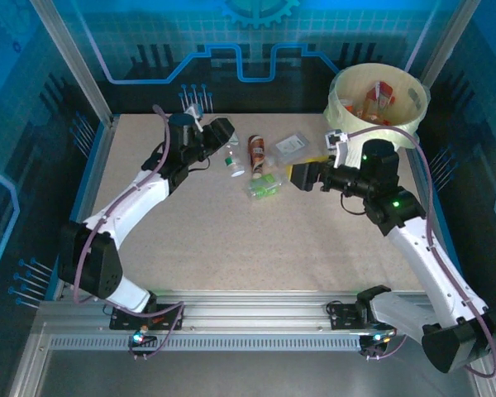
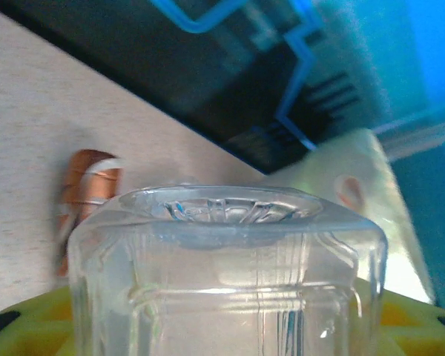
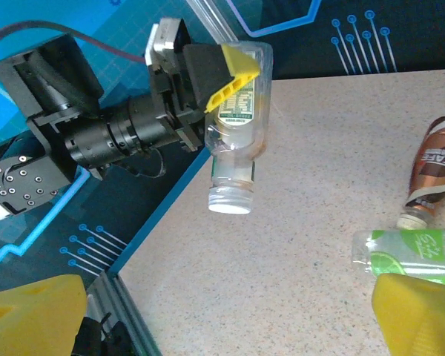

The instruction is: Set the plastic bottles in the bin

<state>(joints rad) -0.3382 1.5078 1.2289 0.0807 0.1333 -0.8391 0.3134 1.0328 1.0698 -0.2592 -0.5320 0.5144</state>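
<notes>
Task was partway done. The bin (image 1: 339, 107) at the far-right corner of the desk (image 1: 190, 240) already had several bottles in it, orange/red labels showing; exact count couldn't be told. Left fingers (image 3: 233, 73) were pinching a clear bottle (image 3: 233, 141) w/ a green-white label, neck down. It seemed lifted off the desk on the far-left side, well apart from the bin, so picked up but not delivered. Right fingers (image 1: 301, 175) were spread wide, nothing btwn them, well above the level of a green-label bottle (image 1: 264, 187) lying mid-desk. Also left on the desk: a brown bottle (image 1: 256, 149) and what looked like a flattened clear bottle (image 1: 291, 145) near it. So approx. four bottles to go, incl. the held one, which prob. needed carrying across to the bin first.
</notes>
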